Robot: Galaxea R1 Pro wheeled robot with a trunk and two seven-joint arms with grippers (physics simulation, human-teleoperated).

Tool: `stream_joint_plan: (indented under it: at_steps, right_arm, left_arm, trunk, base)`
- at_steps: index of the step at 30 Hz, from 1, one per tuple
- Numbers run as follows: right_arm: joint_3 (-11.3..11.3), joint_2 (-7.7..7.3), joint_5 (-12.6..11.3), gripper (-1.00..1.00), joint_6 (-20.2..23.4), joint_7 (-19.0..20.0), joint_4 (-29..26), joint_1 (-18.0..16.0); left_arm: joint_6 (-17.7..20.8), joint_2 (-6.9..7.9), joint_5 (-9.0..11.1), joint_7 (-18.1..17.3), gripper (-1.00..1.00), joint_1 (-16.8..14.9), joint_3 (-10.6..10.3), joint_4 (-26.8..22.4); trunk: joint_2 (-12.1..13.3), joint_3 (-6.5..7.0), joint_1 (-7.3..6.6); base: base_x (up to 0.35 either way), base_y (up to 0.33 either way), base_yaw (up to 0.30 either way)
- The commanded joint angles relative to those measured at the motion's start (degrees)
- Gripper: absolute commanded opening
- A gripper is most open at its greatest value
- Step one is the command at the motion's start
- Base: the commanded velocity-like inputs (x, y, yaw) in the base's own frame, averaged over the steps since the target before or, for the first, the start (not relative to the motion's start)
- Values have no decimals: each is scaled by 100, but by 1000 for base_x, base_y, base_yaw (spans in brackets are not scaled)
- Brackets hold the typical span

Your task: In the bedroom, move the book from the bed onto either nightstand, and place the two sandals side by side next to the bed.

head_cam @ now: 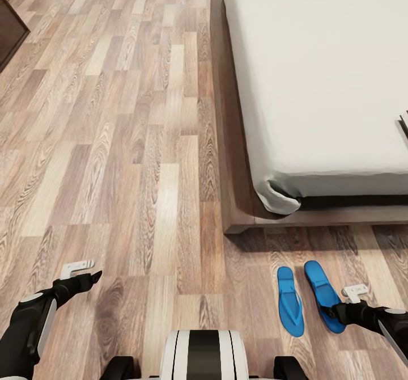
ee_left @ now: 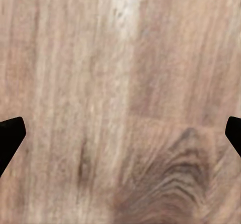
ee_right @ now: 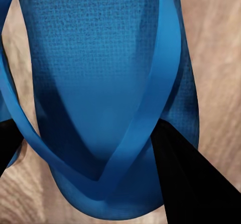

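The head view looks down on a light brown wood-plank floor [head_cam: 124,142] with the corner of the bed [head_cam: 317,74] filling the upper right: a pale grey mattress on a dark brown wooden frame [head_cam: 232,159]. On the floor just in front of the bed's near edge lie the two bright blue sandals, side by side and close together without touching, both pointing roughly away from the bed. The left sandal [head_cam: 289,299] lies free on the planks; the right sandal [head_cam: 321,289] has its near end under the right gripper [head_cam: 331,312], which reaches in from the lower right edge of the view. In the right wrist view that sandal [ee_right: 100,73] fills most of the picture, its blue straps meeting in a V near the black fingers [ee_right: 186,179], one finger on each side of the sandal's end, so the jaws stand around it, though whether they press on it cannot be told. The left gripper [head_cam: 90,278] hangs low over bare floor at the lower left, well apart from the sandals; in the left wrist view its two black fingertips [ee_left: 10,136] sit at opposite edges of the picture with only wood between them, so its jaws are spread wide. At the right edge of the mattress a small dark object [head_cam: 404,126] shows, too cut off to identify. A dark brown piece of furniture [head_cam: 8,34] sits at the upper left corner
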Motion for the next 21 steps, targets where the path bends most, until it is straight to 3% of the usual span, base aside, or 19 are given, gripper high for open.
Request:
stream_joint_plan:
  at_steps: [1,18,21]
  right_arm:
    - [-22,3,-2,-100,52,25,-7,0]
    - [-27,3,-2,-100,53,-14,-13,0]
    - [-30,3,-2,-100,57,-413,-10,0]
  left_arm:
    - [18,-3,-60,-56,100,-2,15,-7]
    - [19,-3,-66,-56,100,-2,15,-7]
    - [12,-3,-62,-56,100,-1,14,-7]
  trunk:
    - [-1,-3,-1]
    - [-1,-3,-1]
    - [-1,-3,-1]
  base:
    - [0,1,0]
    - [11,50,0]
    - [0,0,0]
